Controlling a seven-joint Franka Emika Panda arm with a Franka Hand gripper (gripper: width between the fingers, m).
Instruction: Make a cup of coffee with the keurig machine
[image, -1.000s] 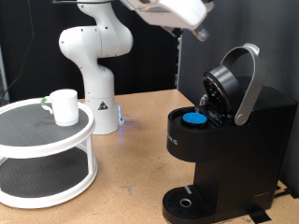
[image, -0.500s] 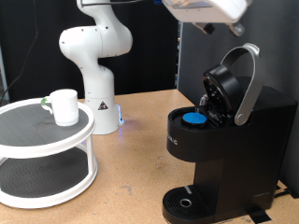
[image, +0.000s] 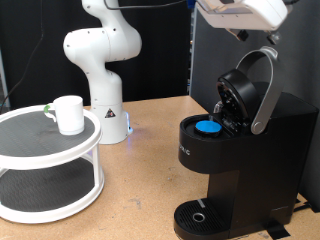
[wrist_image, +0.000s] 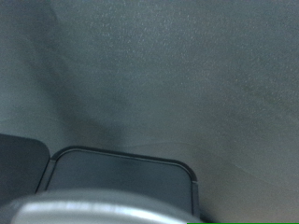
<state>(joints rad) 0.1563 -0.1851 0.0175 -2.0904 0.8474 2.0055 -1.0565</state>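
Observation:
The black keurig machine stands at the exterior view's right with its lid raised and its grey handle tilted up. A blue-topped pod sits in the open brew chamber. The round drip tray at its base holds nothing. The white cup stands on the top tier of a round white rack at the left. The robot's hand hangs above the raised handle at the top right; its dark fingers show below it. The wrist view shows the grey handle and the machine's dark top close below.
The robot's white base stands at the back of the wooden table, between the rack and the machine. A dark backdrop stands behind the machine.
The robot's hand has moved to the exterior view's right, from above the pod chamber to above the raised lid handle. The cup, pod and lid have not moved.

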